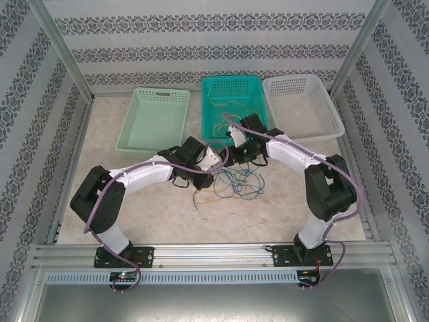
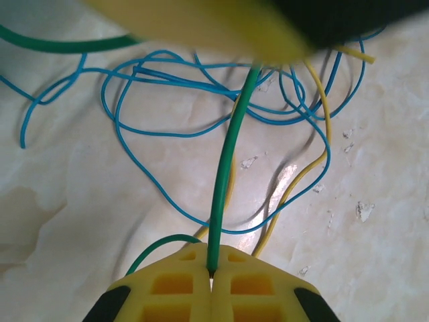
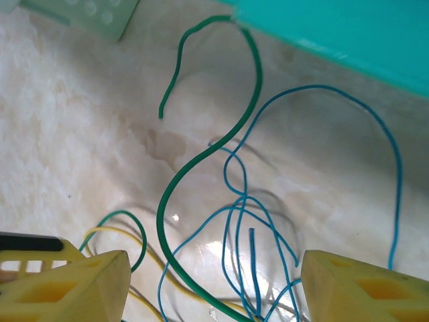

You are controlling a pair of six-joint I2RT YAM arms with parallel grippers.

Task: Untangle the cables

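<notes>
Cables (image 1: 231, 182) in blue, yellow and green lie in a loose tangle on the table (image 1: 151, 211), just ahead of both claws. One green cable (image 2: 224, 181) runs straight out from the left gripper (image 2: 211, 274), whose yellow fingers are pinched tight on it. Blue loops and a yellow strand spread beyond its tips. The right gripper (image 3: 214, 272) hangs above the tangle, jaws wide and holding nothing. A teal basket (image 3: 348, 37) sits just beyond it.

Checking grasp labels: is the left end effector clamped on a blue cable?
No, the left end effector is shut on the green cable.
</notes>
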